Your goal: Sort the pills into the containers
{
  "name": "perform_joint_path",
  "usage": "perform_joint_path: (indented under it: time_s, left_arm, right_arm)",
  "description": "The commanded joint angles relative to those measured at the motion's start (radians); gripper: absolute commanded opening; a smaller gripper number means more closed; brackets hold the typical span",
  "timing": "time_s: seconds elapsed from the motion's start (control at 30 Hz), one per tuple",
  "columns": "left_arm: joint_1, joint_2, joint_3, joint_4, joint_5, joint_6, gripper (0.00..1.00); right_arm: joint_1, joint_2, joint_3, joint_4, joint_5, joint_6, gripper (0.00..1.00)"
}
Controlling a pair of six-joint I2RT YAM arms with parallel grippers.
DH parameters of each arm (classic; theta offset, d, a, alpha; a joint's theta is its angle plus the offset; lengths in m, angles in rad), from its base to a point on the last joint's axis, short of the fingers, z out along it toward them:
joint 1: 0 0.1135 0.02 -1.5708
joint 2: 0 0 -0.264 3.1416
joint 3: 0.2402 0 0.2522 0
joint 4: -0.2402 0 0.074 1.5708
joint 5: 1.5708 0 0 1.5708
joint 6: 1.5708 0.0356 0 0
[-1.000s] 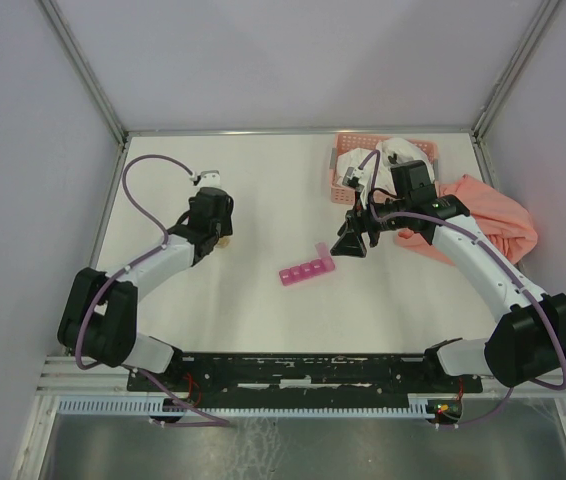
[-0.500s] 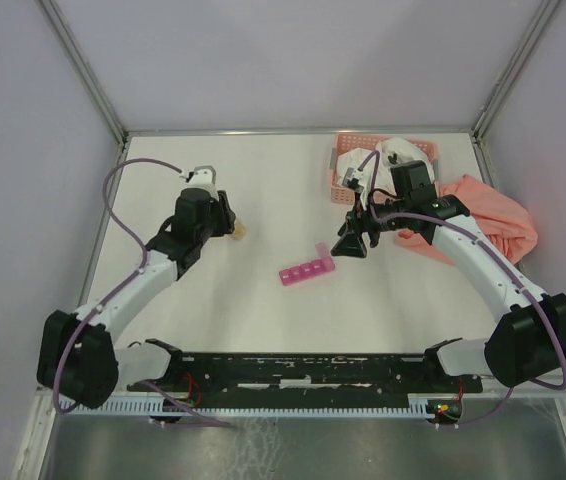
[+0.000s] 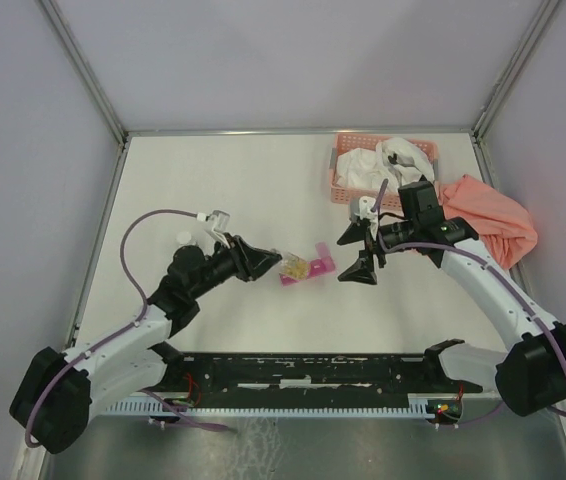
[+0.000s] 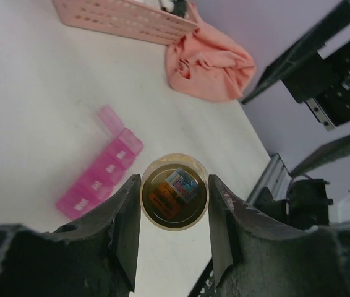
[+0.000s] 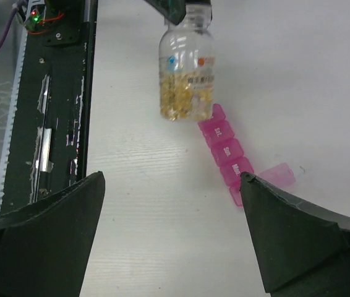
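Left gripper clenched on bottle, neck hidden, right gripper spread wide, empty, organizer strip partly behind its finger.

L arm extended fwd-right, L fingers clamped on bottle; R arm bent, R fingers spread wide.

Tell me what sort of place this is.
Probably a robot lab test cell: a white table boxed in by blank walls and aluminium framing, two arms bolted at its near edge, and props such as a pink pill organizer and a basket.
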Motion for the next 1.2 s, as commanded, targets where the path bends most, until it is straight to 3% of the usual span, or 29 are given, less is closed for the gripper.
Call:
perform_joint_path:
  time_s: [0.0, 0.2, 0.6, 0.9, 1.17]
  left_arm:
    - [-0.158, -0.028, -0.044, 0.308, -0.089, -0.103, 0.03]
    - [-0.280, 0.051, -0.032, 0.396, -0.169, -0.117, 0.03]
    - [-0.389, 0.113, -0.029, 0.427, -0.415, -0.152, 0.03]
    - [-0.418, 0.133, -0.024, 0.453, -0.458, -0.179, 0.03]
    - [-0.426, 0.151, -0.010, 0.467, -0.439, -0.195, 0.03]
  right_arm:
    - [0.003, -0.032, 0.003, -0.078, -0.137, -0.251, 0.98]
    - [0.036, -0.054, 0.005, -0.156, -0.091, -0.411, 0.99]
    - [0.170, -0.028, -0.045, 0.149, 0.127, -0.036, 0.99]
    - [0.250, -0.015, -0.102, 0.312, 0.241, 0.069, 0.93]
    - [0.278, -0.014, -0.117, 0.351, 0.264, 0.079, 0.84]
